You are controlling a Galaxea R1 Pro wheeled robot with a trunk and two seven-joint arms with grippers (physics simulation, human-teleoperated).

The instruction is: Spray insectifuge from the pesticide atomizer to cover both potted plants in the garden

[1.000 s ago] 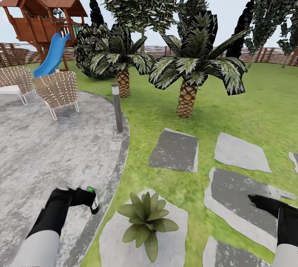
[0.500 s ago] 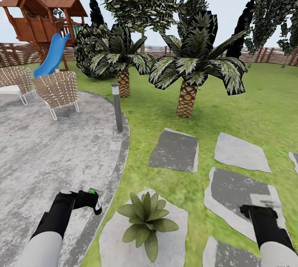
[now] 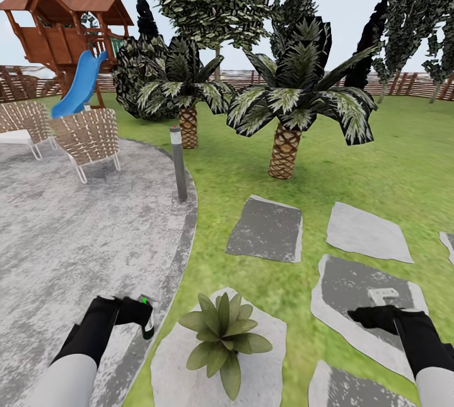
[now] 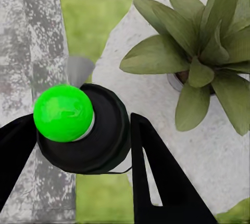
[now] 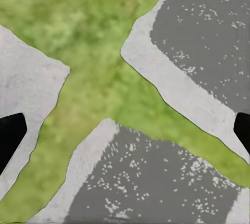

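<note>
The small white-and-dark trigger spray bottle (image 3: 146, 320), now lower and nearer the low green leafy rosette in its round grey pot (image 3: 222, 333) than a second ago, hangs roughly upright, clamped in the left end effector (image 3: 140, 315), while the right end effector (image 3: 369, 317), shifted leftward over a grey stepping stone (image 3: 353, 306), gapes wide, empty.

Potted plant (image 3: 223, 336) on stepping stone (image 3: 170, 369)
</note>
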